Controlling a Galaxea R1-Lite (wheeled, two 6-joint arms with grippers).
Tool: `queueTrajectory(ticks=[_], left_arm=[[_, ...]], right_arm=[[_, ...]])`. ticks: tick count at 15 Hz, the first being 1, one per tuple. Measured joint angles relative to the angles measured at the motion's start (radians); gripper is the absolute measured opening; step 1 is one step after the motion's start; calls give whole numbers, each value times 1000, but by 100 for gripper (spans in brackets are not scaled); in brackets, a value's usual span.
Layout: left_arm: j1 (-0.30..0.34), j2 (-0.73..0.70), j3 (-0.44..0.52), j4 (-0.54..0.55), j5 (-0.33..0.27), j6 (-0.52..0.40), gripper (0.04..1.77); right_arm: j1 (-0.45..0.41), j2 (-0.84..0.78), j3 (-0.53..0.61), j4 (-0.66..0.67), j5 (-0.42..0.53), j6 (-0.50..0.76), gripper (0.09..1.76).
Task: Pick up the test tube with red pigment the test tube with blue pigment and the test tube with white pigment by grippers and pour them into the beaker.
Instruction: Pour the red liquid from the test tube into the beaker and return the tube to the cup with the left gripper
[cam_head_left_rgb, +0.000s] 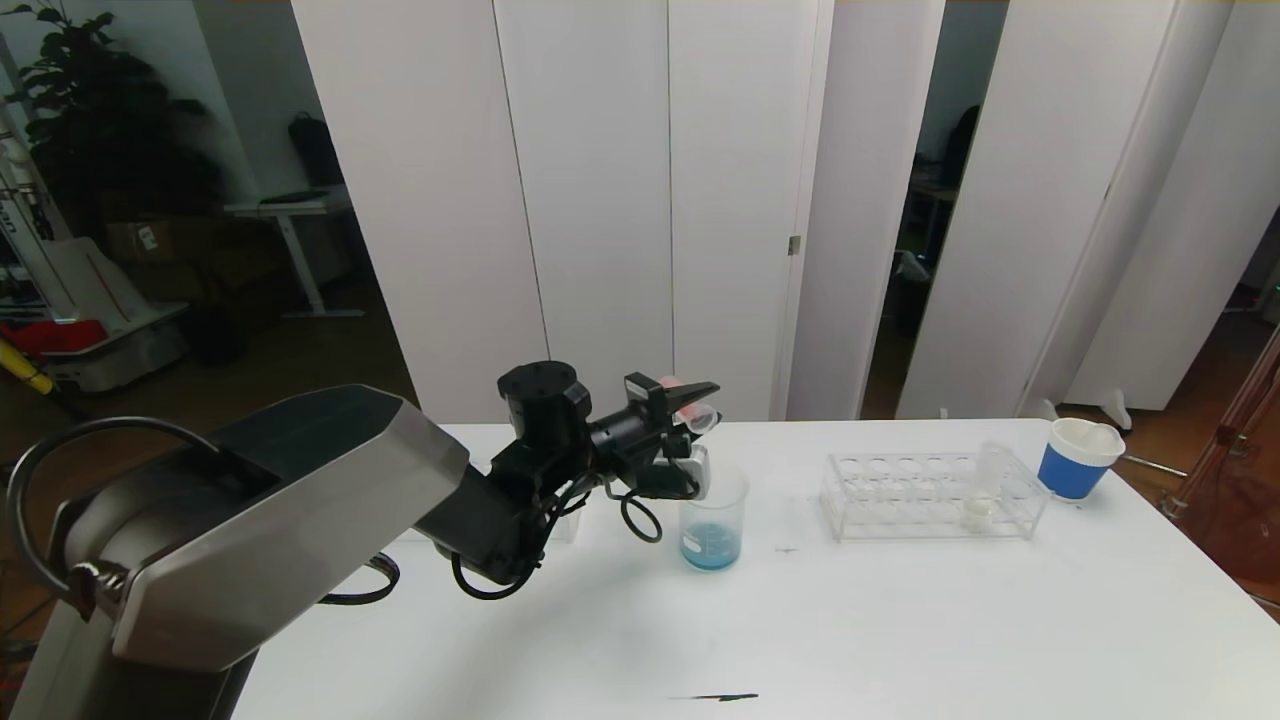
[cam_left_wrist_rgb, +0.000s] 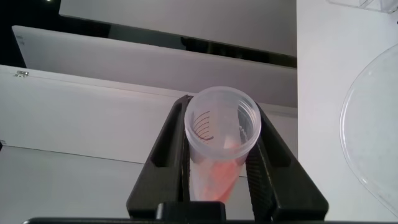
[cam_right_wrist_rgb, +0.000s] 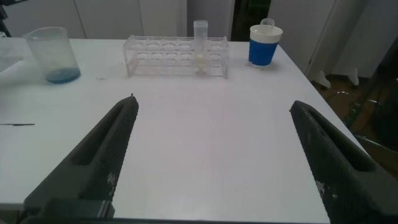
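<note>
Above beaker (cam_head_left_rgb: 713, 520), tilted red-pigment tube (cam_left_wrist_rgb: 219, 146)

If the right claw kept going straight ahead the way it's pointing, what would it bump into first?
Likely the rack holding the white tube; the open right gripper points across bare table toward it, though depth is hard to judge.

Looks like an office-type room set up as a lab demo. White bench (cam_head_left_rgb: 900, 620), clear tube rack (cam_head_left_rgb: 930, 497), beaker (cam_head_left_rgb: 712, 520). White partition panels (cam_head_left_rgb: 600, 200) behind.
</note>
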Motion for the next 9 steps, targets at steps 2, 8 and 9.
queueTrajectory(ticks=[2,8,9], left_arm=[[2,6,0,-10,4,39,59],[2,31,-16,-20,30,104,59],[3,35,-20,-20,34,113,59]], right_arm=[[0,0,0,0,0,0,175],[0,0,0,0,0,0,175],[0,0,0,0,0,0,175]])
